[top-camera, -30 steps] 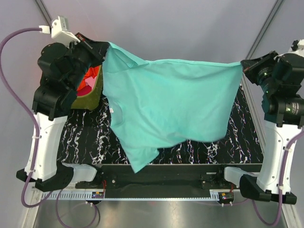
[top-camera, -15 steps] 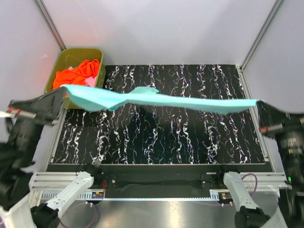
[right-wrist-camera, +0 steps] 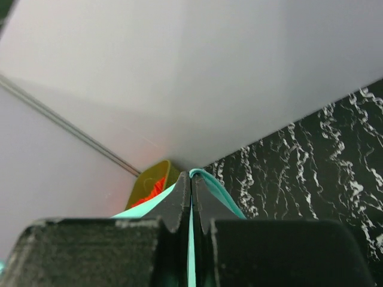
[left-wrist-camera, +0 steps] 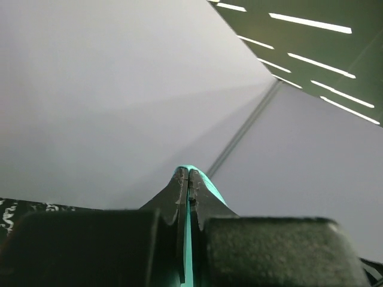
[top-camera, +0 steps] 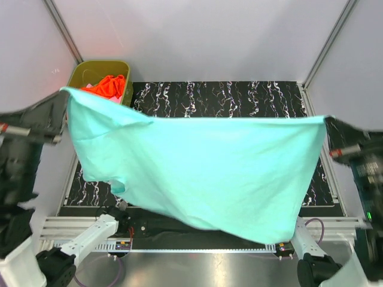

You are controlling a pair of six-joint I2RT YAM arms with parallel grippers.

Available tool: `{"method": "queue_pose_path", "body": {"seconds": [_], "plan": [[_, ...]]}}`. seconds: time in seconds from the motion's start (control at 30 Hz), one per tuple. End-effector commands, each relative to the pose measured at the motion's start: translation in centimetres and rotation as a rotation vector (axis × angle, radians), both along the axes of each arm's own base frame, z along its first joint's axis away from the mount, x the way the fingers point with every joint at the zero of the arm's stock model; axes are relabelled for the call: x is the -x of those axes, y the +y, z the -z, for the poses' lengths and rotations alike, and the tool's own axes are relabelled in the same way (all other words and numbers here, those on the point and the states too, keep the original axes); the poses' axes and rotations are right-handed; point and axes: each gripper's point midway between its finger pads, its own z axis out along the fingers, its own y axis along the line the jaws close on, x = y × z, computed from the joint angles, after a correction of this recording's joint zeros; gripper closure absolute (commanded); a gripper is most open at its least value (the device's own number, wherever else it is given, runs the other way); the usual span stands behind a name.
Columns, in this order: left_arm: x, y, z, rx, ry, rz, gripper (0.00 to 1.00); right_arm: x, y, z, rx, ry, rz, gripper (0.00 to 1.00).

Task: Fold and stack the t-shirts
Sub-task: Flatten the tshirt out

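A teal t-shirt hangs spread wide in the air above the black marbled table, its lower hem drooping toward the near edge. My left gripper is shut on its upper left corner, the teal cloth pinched between the jaws. Across from it, my right gripper is shut on the upper right corner, teal cloth showing between its fingers. An orange t-shirt lies bunched in the olive tub with a bit of pink cloth beside it.
The olive tub stands at the far left corner of the table. Grey walls enclose the back and both sides. The hanging shirt hides most of the table's middle and near part. The arm bases sit along the near rail.
Both arms swung toward the camera and lifted the teal shirt. It went from a taut edge-on band half a second ago to a broad sheet hanging open.
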Motion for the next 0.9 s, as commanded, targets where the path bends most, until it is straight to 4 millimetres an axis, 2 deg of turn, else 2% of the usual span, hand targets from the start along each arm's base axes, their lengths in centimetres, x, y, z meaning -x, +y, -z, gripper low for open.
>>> {"method": "queue_pose_path", "body": {"seconds": [0.0,0.03,0.07,0.1,0.13,0.17,0.2,0.23,0.27,0.3,0.33,0.37,0.4,0.43,0.47,0.5,0.53,0.57,0.6,0.63,0.67,0.7,0.73,0.77,0.8,0.83,0.87], "plan": [[-9.5,-0.8,2.4,-0.12,0.131,-0.179,1.0,-8.6,-1.4,2.5,0.006,0.125,0.028,1.0],[-12.3,-1.5,4.2,-0.162,0.178,-0.206,1.0,-11.2,-1.7,4.7,0.003,0.172,0.032,1.0],[-13.1,-1.6,5.5,-0.189,0.206,-0.217,1.0,-12.5,-1.8,6.1,0.001,0.199,0.031,1.0],[-15.7,-2.6,8.1,-0.225,0.255,-0.222,1.0,-13.7,-2.0,7.6,0.002,0.225,0.03,1.0],[-17.2,-2.8,9.8,-0.242,0.287,-0.241,1.0,-15.8,-2.2,10.7,0.001,0.266,0.03,1.0],[-18.9,-3.3,11.6,-0.264,0.323,-0.246,1.0,-16.9,-2.3,12.4,0.001,0.289,0.03,1.0],[-20.8,-4.0,14.3,-0.286,0.356,-0.242,1.0,-18.0,-2.5,14.2,0.002,0.312,0.036,1.0],[-22.0,-4.5,15.8,-0.304,0.37,-0.227,1.0,-20.2,-2.9,17.5,0.0,0.353,0.046,1.0],[-23.0,-4.8,17.1,-0.32,0.38,-0.224,1.0,-21.3,-3.1,19.3,0.003,0.373,0.047,1.0],[-25.1,-5.5,19.8,-0.337,0.405,-0.219,1.0,-22.5,-3.3,21.0,0.008,0.39,0.047,1.0],[-26.2,-5.9,21.0,-0.35,0.411,-0.198,1.0,-24.8,-3.4,24.3,0.004,0.422,0.041,1.0],[-28.1,-6.4,23.4,-0.372,0.452,-0.19,1.0,-25.9,-3.4,25.9,0.002,0.439,0.036,1.0],[-29.4,-6.8,25.0,-0.376,0.462,-0.182,1.0,-27.0,-3.4,27.3,0.001,0.451,0.027,1.0],[-30.6,-7.0,26.4,-0.388,0.482,-0.169,1.0,-29.1,-3.4,30.1,-0.003,0.478,0.012,1.0],[-31.7,-7.2,27.8,-0.4,0.503,-0.159,1.0,-30.0,-3.4,31.5,-0.005,0.494,0.007,1.0],[-33.7,-7.8,30.9,-0.423,0.556,-0.147,1.0,-31.0,-3.3,32.7,-0.001,0.509,-0.004,1.0],[-34.8,-7.4,32.7,-0.429,0.596,-0.148,1.0,-32.9,-3.4,34.5,0.002,0.518,-0.013,1.0],[-36.3,-7.8,36.2,-0.438,0.671,-0.124,1.0,-33.8,-3.4,35.7,0.009,0.536,-0.019,1.0],[-37.3,-7.9,36.6,-0.424,0.669,-0.118,1.0,-34.6,-3.3,36.8,0.01,0.555,-0.032,1.0],[-38.1,-7.7,37.8,-0.413,0.693,-0.096,1.0,-36.3,-3.4,38.7,0.014,0.592,-0.044,1.0],[-39.3,-8.0,39.9,-0.39,0.728,-0.077,1.0,-37.2,-3.4,39.7,0.027,0.609,-0.054,1.0],[-40.1,-7.9,40.3,-0.375,0.732,-0.073,1.0,-38.1,-3.2,40.6,0.026,0.624,-0.076,1.0],[-40.6,-8.5,40.9,-0.362,0.742,-0.038,1.0,-39.7,-3.2,42.2,0.02,0.649,-0.089,1.0],[-41.4,-8.8,42.8,-0.367,0.775,-0.027,1.0,-40.5,-3.0,43.1,0.02,0.658,-0.109,1.0],[-42.4,-9.1,42.2,-0.362,0.759,-0.025,1.0,-41.2,-2.7,43.7,0.015,0.666,-0.131,1.0],[-43.1,-9.0,42.7,-0.359,0.769,-0.024,1.0,-42.7,-2.7,44.6,0.014,0.673,-0.144,1.0],[-43.9,-9.3,44.7,-0.364,0.803,-0.014,1.0,-43.4,-2.6,45.0,0.018,0.675,-0.155,1.0]]}}
